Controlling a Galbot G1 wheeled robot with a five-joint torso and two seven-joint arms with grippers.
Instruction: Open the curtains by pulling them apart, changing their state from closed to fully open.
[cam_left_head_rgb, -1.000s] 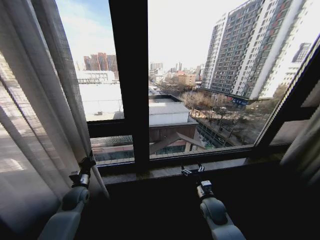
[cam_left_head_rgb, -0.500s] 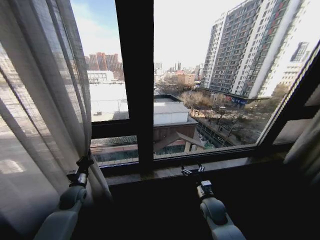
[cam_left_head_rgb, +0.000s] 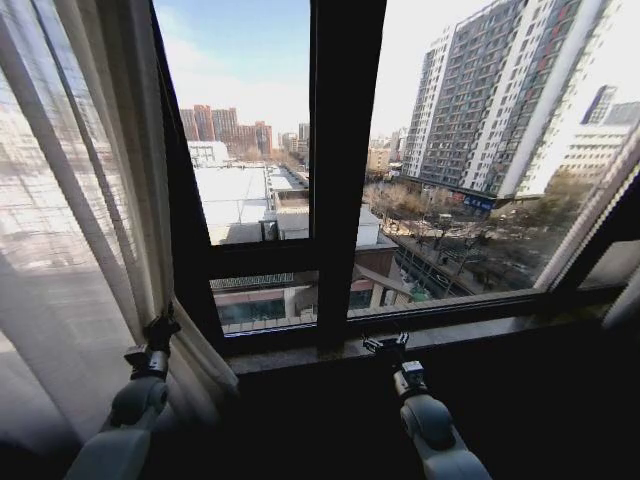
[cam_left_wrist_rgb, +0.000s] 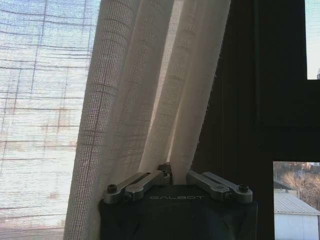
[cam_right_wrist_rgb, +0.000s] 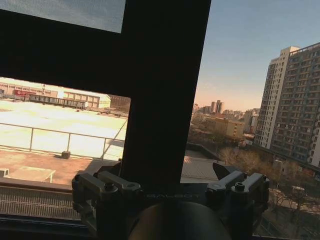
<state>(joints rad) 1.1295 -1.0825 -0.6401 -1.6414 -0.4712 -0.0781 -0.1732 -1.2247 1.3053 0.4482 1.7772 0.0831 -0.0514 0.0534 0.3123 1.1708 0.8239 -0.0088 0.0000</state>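
the view has swung left while the left hand (cam_left_head_rgb: 163, 327) draws the curtains (cam_left_head_rgb: 90, 200) leftward.

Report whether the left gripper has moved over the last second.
Yes. Judged against the black centre window bar, the left gripper, shut on the curtains, has gone leftward, away from the bar. The camera has shifted too.

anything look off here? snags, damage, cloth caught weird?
Nothing stands out. The left gripper is shut on a bunched fold of the left curtain, which hangs in even pleats with no tear visible. The right gripper hovers near the window sill, holding nothing. The black window frame looks intact.
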